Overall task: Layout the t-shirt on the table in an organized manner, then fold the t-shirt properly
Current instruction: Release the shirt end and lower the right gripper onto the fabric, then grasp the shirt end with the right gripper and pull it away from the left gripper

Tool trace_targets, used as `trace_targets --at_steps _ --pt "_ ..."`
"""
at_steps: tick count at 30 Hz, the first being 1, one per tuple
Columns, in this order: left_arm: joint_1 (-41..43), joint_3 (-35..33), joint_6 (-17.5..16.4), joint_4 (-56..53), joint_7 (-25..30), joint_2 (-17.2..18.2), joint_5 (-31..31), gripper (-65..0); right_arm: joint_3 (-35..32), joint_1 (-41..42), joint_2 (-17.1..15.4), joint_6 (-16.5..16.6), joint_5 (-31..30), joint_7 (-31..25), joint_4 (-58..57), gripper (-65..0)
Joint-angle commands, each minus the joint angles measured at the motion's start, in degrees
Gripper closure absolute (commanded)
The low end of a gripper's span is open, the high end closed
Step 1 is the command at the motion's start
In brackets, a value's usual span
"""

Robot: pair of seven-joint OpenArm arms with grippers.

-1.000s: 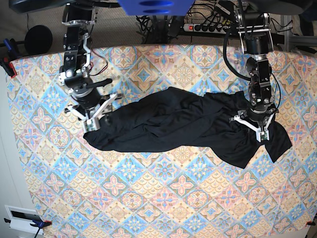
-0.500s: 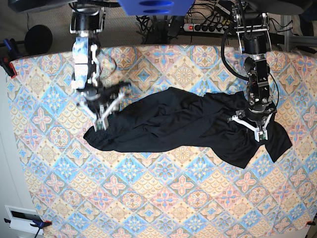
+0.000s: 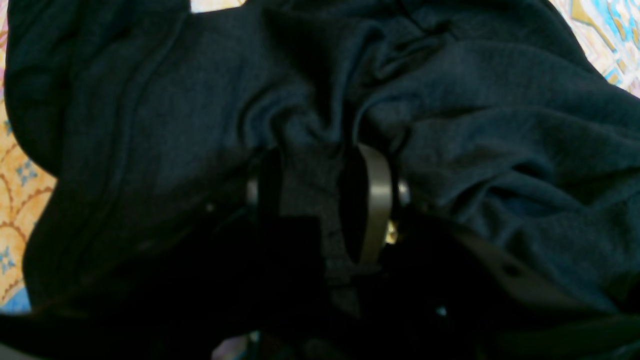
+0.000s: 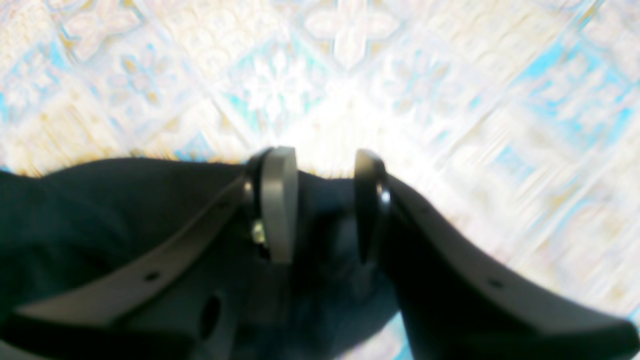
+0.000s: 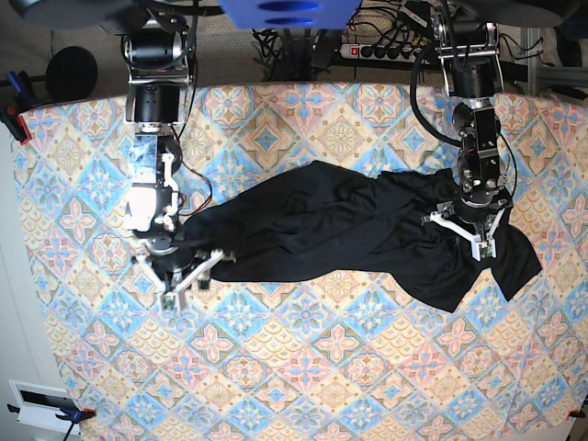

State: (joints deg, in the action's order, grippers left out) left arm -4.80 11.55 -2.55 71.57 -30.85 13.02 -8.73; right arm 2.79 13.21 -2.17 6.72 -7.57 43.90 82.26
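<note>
left fingers (image 3: 320, 200) pinch t-shirt (image 5: 349, 230) | right fingers (image 4: 320, 205) parted (wrist-only)

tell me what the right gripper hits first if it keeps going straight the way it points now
Probably the bare table. The right gripper sits open at the t-shirt edge, and only patterned cloth shows beyond its fingertips, though blur leaves depth unclear.
</note>
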Motion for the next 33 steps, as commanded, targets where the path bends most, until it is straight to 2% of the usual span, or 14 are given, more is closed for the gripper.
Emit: trace_targets --at_steps 1,6,12,15,20,23,27,33 --pt "0.0 -0.3 -0.4 0.0 -3.1 0.0 -0.3 -22.9 0.0 1.0 -0.2 0.0 -0.1 0.2 -0.8 -18.8" --pt "0.0 -0.3 -0.4 0.0 -3.1 0.0 -0.3 -22.9 -0.3 3.7 -0.2 -0.1 -0.1 0.1 -5.2 -18.8" --pt "0.0 -0.3 -0.4 0.0 -3.1 0.1 -0.3 -22.9 -5.0 5.6 -0.2 -0.2 0.3 -0.1 -7.3 -18.8" --pt "0.0 -0.3 -0.4 0.0 -3.1 0.0 -0.3 -22.9 -5.3 5.6 -0.1 -0.2 5.1 -0.1 -7.8 -18.8" --pt "0.0 -0.3 -0.4 0.0 -3.1 0.0 -0.3 -22.9 -4.8 5.5 0.0 -0.2 16.8 -0.3 -7.0 -18.8" --pt "0.0 -0.3 -0.4 0.0 -3.1 0.0 -0.3 -22.9 -4.8 5.3 0.1 -0.3 20.9 -1.6 -7.0 -18.8" --pt "0.0 -0.3 -0.4 0.0 -3.1 0.0 -0.3 -22.9 -4.6 5.5 0.2 -0.3 21.9 -1.7 -7.7 -18.8" --pt "0.0 -0.3 -0.4 0.0 -3.1 -0.1 -0.3 -22.9 -0.9 5.5 0.2 -0.3 22.0 -1.7 -7.7 -18.8"
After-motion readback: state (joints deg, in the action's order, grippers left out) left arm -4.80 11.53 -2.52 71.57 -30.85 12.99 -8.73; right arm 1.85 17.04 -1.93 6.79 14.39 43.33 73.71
